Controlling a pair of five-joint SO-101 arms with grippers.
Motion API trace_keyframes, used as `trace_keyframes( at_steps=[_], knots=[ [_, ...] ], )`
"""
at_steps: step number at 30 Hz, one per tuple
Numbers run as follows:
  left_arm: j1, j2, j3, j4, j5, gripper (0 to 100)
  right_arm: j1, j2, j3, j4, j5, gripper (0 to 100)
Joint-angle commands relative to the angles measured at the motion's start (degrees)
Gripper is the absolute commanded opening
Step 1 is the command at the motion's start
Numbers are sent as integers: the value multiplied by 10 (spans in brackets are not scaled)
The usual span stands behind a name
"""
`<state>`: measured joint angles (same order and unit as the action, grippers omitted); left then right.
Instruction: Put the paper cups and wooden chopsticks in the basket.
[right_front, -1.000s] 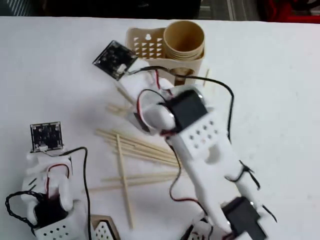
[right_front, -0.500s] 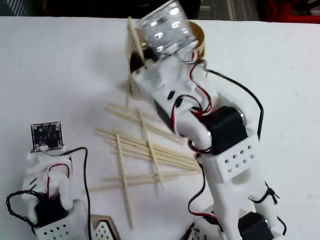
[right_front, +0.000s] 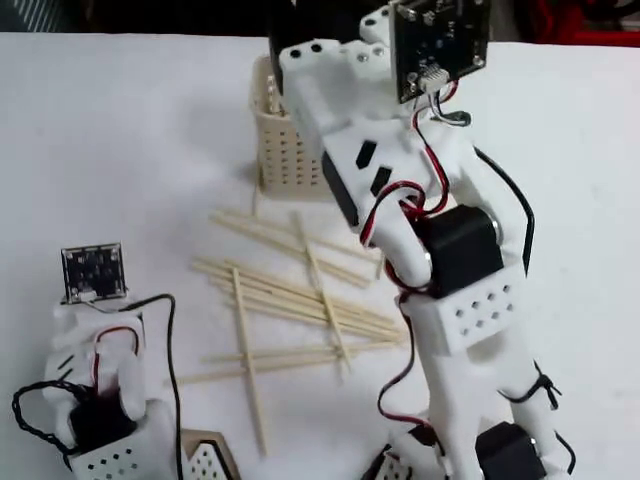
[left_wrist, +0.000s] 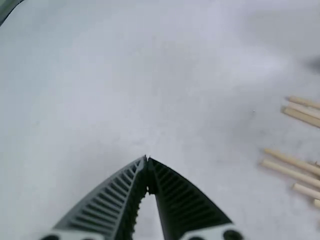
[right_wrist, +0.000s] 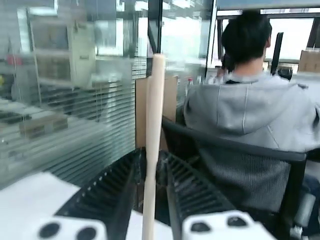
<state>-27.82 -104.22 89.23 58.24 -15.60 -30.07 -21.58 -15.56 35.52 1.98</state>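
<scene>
Right wrist view: right hand (right_wrist: 150, 160) clamped on one chopstick (right_wrist: 155, 100), held upright, likely for dropping into the basket (right_front: 285, 150); left hand (left_wrist: 147, 161) pinched together.

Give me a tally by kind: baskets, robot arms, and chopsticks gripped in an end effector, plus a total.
Basket: 1
Arms: 2, left arm and right arm
Held chopstick: 1, in the right end effector
Total: 4
Loose chopsticks overlap on the table, so they are left uncounted.
</scene>
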Motion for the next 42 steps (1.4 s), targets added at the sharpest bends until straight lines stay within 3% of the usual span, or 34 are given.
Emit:
trace_keyframes(
  at_steps=[1,9,20,34,42],
  knots=[
    [-2,-6,-4,-12,4,27,19,37,-12,-63,-4,18],
    [-2,-6,-4,-12,4,27,67,164,-13,-164,-4,18],
    [-2,-6,-1,-14,4,27,98,265,-11,-175,-4,18],
    [-2,-6,1,-14,4,27,95,255,-19,-2,-1,109],
    [-2,-6,2,-14,4,27,94,180,-85,206,-2,109]
  ],
)
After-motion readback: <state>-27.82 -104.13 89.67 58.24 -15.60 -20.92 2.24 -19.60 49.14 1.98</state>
